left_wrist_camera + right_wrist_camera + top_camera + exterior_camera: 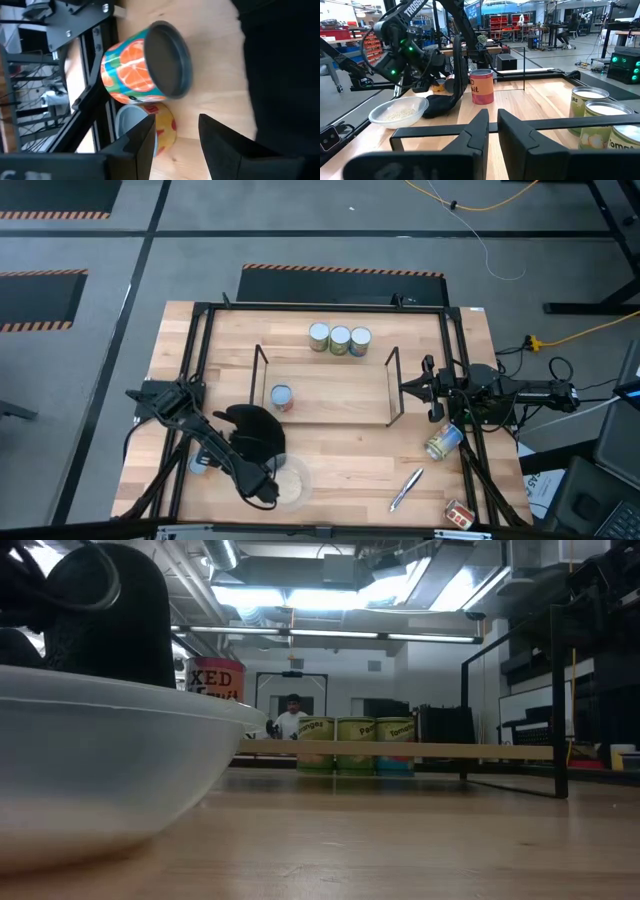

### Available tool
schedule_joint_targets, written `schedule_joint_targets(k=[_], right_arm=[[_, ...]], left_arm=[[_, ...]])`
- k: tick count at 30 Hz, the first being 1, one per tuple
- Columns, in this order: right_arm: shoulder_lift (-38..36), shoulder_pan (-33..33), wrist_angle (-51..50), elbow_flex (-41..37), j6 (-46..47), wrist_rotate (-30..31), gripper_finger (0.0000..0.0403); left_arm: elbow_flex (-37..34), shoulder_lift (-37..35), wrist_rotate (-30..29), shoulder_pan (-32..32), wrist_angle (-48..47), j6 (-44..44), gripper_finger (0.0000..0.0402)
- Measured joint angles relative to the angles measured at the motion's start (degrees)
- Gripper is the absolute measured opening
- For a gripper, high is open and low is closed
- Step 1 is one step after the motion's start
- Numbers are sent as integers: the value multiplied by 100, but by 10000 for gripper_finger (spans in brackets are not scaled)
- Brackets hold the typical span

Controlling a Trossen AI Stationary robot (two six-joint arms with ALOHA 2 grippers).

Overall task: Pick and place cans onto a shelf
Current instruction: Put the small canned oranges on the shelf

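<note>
The left gripper [175, 137] is hovering at the near-left corner of the table with its two dark fingers standing a little apart and clasping nothing; just beyond them a small tin with an orange-slice label and a dark rimmed end [147, 65] is lying on its side, long axis level along the light wooden tabletop [215, 65], and a second tin with a pale blue top and a yellow and red label [145, 127] is sitting right beside it. The right gripper [492, 127] is waiting at the right end of the low black-wire shelf with light wooden boards [330, 395], its fingers parted by a narrow gap and empty. One upright red-labelled tin [282, 397] is standing on the shelf, its label partly reading "XED". Three upright green-yellow tins [339, 339] are standing in a row behind the shelf. A clear bowl of pale grains [399, 114] is sitting near the left arm.
</note>
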Motion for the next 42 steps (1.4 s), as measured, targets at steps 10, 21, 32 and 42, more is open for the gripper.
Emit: schedule_joint_targets(k=[10,21,32,42], right_arm=[[0,-1,-2,0,0,0,46],[0,-1,-2,0,0,0,46],[0,0,-2,0,0,0,46],[0,-1,-2,0,0,0,46]], left_arm=[[-244,-1,-92,0,2,-490,143],[-582,-2,231,0,0,-600,143],[-844,-2,253,0,2,-611,142],[-891,-4,253,0,0,-603,104]])
